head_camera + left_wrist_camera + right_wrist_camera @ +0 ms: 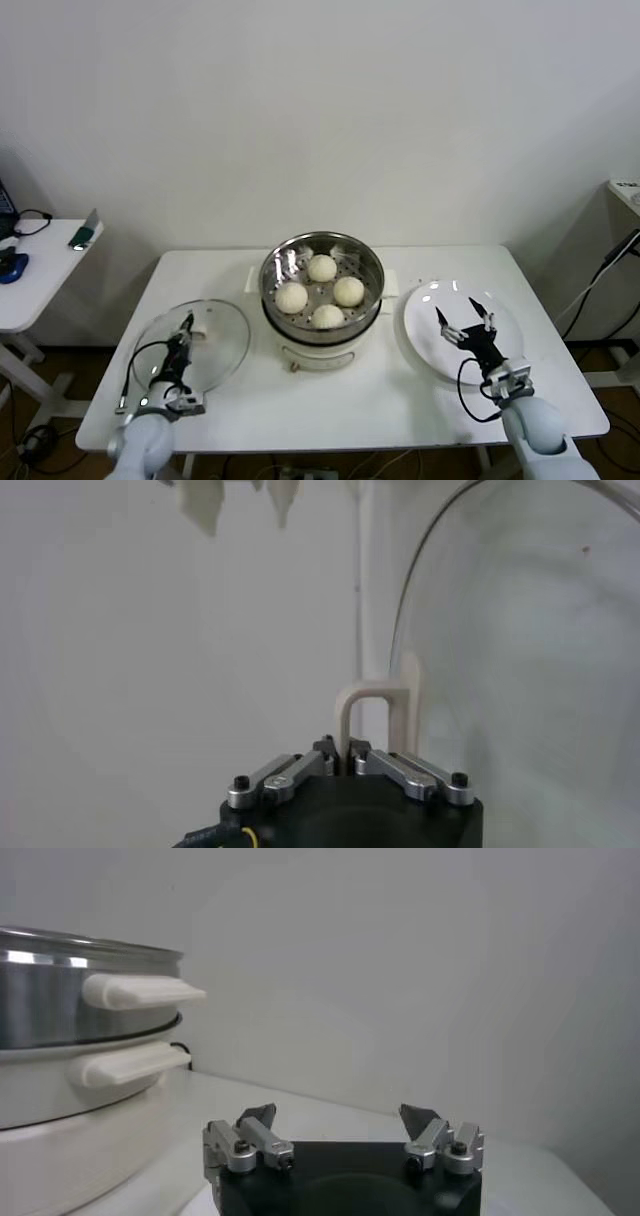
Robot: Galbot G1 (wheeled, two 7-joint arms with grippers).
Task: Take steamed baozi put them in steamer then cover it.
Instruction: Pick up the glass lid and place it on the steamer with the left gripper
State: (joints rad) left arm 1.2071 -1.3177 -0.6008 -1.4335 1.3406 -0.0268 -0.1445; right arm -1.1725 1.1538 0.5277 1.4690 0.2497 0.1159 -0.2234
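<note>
From my head, all four buns (320,291) sit in the steamer (322,300) mid-table; my left wrist shows my left gripper (345,758) clamped on the lid's handle (375,712), so lifting comes next; my right gripper (340,1118) gapes empty.

Glass lid (520,620) cut off by frame edge, steamer (60,1048) partly out of frame

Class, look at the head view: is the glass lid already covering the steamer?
No. The glass lid lies on the table left of the steamer, whose four baozi show uncovered.
</note>
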